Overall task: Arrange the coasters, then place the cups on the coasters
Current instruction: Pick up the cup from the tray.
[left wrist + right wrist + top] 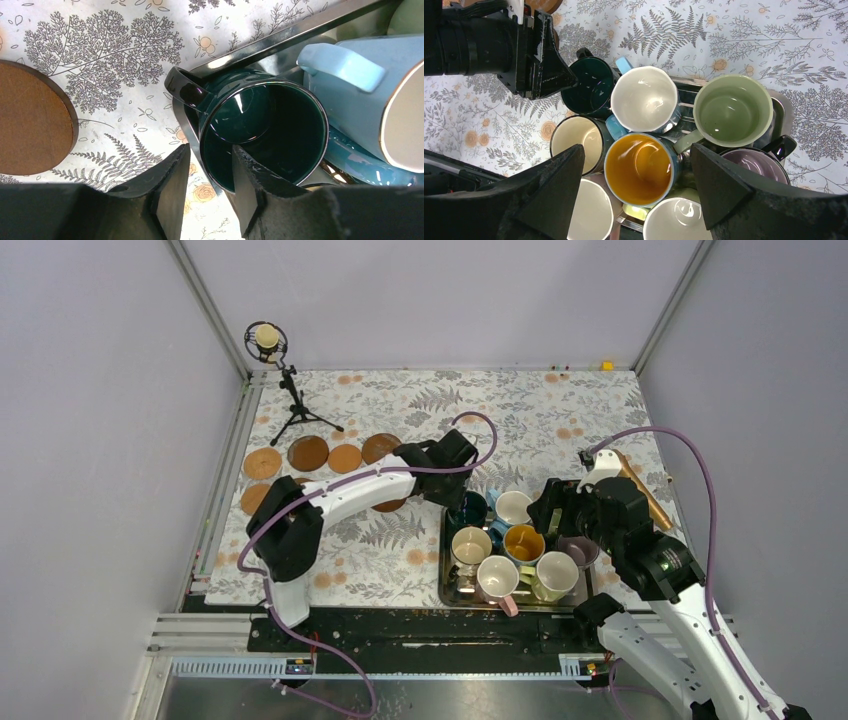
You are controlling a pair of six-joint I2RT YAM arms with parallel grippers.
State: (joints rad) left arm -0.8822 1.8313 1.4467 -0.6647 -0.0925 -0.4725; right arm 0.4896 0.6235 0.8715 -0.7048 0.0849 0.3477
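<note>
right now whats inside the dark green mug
Just one finger of the left claw, over the rim; otherwise the mug looks empty. That finger hides part of its inner wall.

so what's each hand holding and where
Left hand straddles the dark green mug at the rim by its handle; firm grip cannot be told. Right hand holds nothing.

The left arm [350, 490] and right arm [672, 640] share white shell links joined by bulky black joint housings. A mauve cable [650, 429] loops along each to the wrist. Their jaws are matte black, wedge-shaped, with angular, faceted faces.
</note>
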